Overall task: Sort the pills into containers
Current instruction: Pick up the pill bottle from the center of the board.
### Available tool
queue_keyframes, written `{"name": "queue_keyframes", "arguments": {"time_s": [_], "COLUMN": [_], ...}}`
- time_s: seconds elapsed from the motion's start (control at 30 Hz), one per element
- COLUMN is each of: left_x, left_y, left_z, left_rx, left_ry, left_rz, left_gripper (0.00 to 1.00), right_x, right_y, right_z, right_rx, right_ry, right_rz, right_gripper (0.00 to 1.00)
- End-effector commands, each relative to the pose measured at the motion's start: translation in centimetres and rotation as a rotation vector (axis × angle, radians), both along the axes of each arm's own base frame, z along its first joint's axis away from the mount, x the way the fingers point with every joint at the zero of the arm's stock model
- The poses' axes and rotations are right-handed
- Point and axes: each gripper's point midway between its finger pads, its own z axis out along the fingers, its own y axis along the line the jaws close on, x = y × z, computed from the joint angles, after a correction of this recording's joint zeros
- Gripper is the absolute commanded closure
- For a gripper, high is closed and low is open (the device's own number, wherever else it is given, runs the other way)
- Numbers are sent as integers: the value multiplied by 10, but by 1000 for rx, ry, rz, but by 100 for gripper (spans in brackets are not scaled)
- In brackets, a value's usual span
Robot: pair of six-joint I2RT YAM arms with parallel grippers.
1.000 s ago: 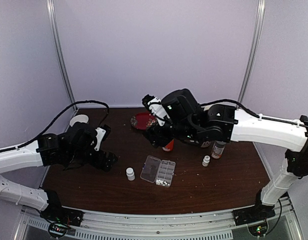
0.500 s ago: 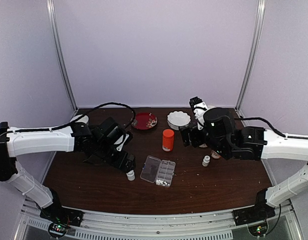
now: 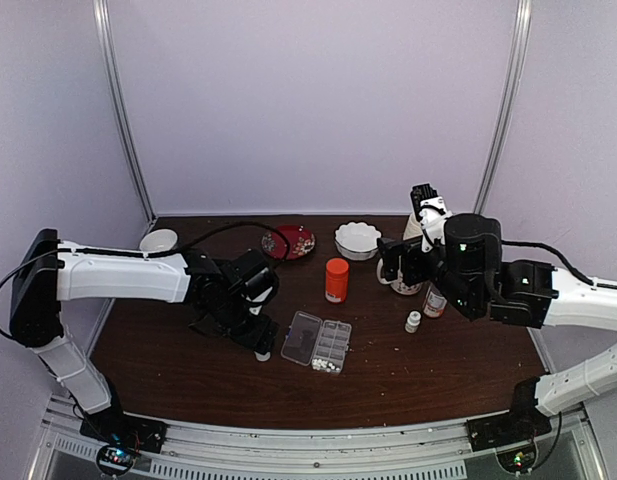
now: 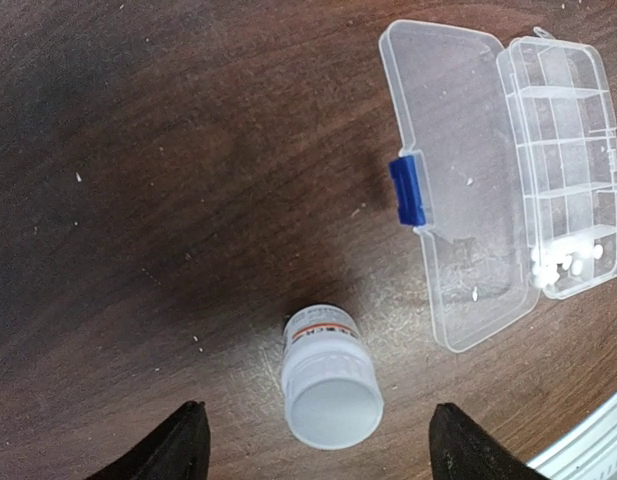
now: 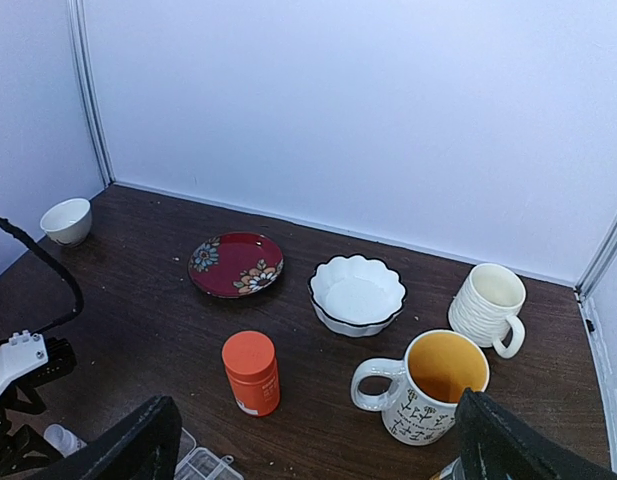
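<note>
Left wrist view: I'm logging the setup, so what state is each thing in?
pill organizer: lid open, laid flat.
pills: clustered at one end cell.
white bottle: upright, capped, apart from the organizer.
left tool: open, white bottle between its fingers, ungripped.

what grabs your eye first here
The bright orange bottle in the middle stands out, with the open clear pill organizer lying on its near side. The left gripper hangs open over a small white bottle beside the organizer's lid.
</note>
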Motion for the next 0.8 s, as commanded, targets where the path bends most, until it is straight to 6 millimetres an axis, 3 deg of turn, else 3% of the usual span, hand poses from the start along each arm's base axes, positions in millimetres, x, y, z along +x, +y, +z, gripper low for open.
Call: {"name": "queue_keyframes", "arguments": {"time_s": [0.0,0.23,0.6,0.77], "left_x": [1,6,11,28], "left_y": [-4,-3,-7,4], "left_z": [-2,-8,-7,2], "left_rx": [6,34,41,71], "left_ry": [11,1,-12,-50], "left_rz": [18,22,18,26], "left_gripper": [25,34,76,78], "right_x": [1,1,1,2], "right_y": [-4,-4,-5,-6], "right_z": [-4,-6,-8,-9], "right_rx": [-14,-24,-37,-43], "right_ry": [-3,-2,3,6], "right_rz": [-14,-9,-10,-15], "right_gripper": [0,0,0,0]}}
